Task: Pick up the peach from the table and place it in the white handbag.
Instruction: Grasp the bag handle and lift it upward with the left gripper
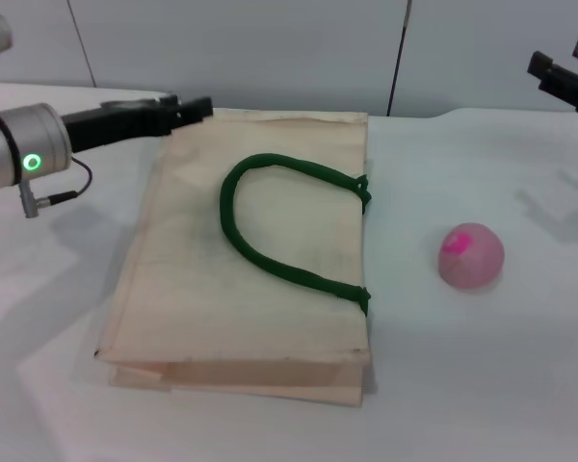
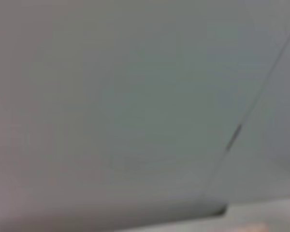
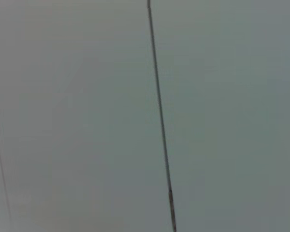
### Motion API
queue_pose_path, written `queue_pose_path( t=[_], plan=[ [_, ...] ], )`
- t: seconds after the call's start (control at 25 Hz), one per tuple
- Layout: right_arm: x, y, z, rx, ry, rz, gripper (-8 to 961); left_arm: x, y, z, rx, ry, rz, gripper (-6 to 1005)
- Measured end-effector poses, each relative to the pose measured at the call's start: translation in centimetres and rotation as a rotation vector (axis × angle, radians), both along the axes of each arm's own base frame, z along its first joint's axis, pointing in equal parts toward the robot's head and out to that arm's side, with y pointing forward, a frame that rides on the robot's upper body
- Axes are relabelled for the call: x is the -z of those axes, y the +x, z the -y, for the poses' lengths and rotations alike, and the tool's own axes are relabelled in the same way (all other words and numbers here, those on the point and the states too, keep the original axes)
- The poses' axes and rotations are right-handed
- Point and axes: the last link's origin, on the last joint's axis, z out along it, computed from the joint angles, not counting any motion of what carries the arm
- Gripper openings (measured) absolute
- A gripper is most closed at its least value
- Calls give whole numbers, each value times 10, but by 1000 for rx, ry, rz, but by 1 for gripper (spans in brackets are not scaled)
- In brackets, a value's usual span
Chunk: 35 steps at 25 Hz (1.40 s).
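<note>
The peach (image 1: 470,255), a small pale-pink ball with a magenta patch on top, sits on the white table to the right of the bag. The white handbag (image 1: 202,289) lies flat in the middle of the table, and its dark green rope handle (image 1: 270,245) lies looped on top of it. My left gripper (image 1: 195,110) hovers at the bag's far left corner. My right gripper (image 1: 562,77) is raised at the far right, well behind and above the peach. The right wrist view shows only a grey wall; the left also shows a strip of the table and a bit of the bag.
The white table (image 1: 482,385) spreads around the bag and the peach. A grey panelled wall (image 1: 270,48) stands behind the table's far edge. A cable (image 1: 53,197) hangs from my left wrist over the table's left side.
</note>
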Motion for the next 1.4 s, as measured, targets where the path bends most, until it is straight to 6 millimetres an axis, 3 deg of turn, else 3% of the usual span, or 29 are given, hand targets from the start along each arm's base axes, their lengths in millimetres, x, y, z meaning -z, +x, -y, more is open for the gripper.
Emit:
queue_pose_path(
  t=[0.36,1.4],
  plan=[
    [-2,1,1,4,7,-10,803,15,8,-3,-63,-205,-96,658],
    [0,-2,0,-1,5,-18,802,38,15,-3,-84,-328,-217,656]
  ],
)
